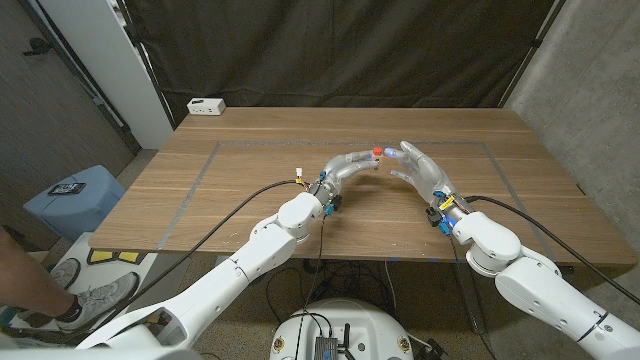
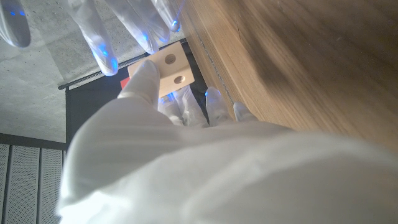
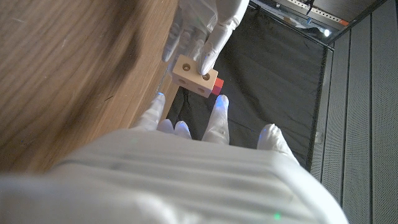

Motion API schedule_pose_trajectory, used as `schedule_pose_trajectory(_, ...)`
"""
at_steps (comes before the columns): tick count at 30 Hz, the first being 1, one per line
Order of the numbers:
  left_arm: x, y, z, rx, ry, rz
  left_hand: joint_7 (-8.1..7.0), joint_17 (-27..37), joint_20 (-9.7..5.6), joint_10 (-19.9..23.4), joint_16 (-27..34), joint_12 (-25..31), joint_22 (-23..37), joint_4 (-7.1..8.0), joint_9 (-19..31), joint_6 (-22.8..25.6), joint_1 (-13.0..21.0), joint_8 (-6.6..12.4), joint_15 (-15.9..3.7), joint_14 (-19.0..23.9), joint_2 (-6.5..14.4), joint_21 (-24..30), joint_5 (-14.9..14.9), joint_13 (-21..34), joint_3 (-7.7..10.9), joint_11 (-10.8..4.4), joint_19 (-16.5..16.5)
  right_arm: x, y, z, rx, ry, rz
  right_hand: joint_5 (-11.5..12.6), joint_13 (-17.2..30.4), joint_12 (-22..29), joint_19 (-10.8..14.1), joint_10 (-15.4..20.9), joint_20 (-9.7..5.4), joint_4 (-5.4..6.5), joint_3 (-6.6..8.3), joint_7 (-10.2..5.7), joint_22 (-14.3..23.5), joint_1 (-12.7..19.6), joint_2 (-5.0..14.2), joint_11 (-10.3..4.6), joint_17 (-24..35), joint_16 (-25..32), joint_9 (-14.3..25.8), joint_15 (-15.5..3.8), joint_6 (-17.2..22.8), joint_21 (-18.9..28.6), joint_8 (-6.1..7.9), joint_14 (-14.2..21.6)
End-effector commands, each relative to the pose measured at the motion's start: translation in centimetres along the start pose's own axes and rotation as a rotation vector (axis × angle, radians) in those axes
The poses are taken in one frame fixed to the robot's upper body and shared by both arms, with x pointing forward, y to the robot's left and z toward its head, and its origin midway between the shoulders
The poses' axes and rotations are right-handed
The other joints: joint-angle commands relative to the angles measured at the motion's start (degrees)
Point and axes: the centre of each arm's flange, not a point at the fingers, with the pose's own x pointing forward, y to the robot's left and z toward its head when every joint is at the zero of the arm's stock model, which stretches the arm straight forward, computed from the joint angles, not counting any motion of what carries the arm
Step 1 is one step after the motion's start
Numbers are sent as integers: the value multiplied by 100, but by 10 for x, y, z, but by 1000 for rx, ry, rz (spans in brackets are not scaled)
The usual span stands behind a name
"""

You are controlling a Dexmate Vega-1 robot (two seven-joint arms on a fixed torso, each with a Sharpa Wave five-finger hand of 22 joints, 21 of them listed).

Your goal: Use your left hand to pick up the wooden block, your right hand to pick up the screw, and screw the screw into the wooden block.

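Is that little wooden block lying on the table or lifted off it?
Lifted. The left hand holds the wooden block clear of the table; the right wrist view shows dark curtain behind it.

The worktop [image 1: 250, 215] is a wooden table of brown planks, its grain running left to right. A thin grey line [image 1: 196, 186] marks out a large rectangle on its surface, set in from the edges. At the far left corner a small white box [image 1: 206, 105] lies directly on the wood, just outside the marked rectangle. In the left wrist view and the right wrist view the same brown wood grain shows as a broad blurred band beside each glove.
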Motion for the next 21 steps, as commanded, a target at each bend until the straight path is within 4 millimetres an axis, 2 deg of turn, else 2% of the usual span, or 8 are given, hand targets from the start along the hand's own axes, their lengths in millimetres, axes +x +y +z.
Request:
schedule_pose_trajectory(1,-5,12,4,14,-19,-18,-10,11,45,54,33,37,22,15,15,41,-8,25,-308,18,53,18,32,17,29,3,15,3,4,5,-18,-14,-5,26,19,-28,-41,-40,13,41,1,-21,11,-2,-40,48,26,4,21,68,-102,-19,-37,-62)
schedule_pose_trajectory(5,-6,17,5,13,-21,-30,-10,10,37,60,31,39,22,15,15,40,-9,25,-307,15,50,18,32,16,29,-1,16,5,6,8,-29,-22,-17,27,20,-43,-84,-78,30,51,-6,-75,11,-24,-47,43,31,-10,19,100,-313,-21,-85,-108)
schedule_pose_trajectory(21,-10,38,6,21,-33,-66,-11,9,50,55,31,37,22,17,15,46,-15,27,-313,16,47,17,33,18,26,-3,9,16,15,11,-74,-23,-16,30,21,-93,-283,-344,62,74,-29,-188,11,-83,-66,67,36,-56,19,169,-1020,-33,-118,-317)
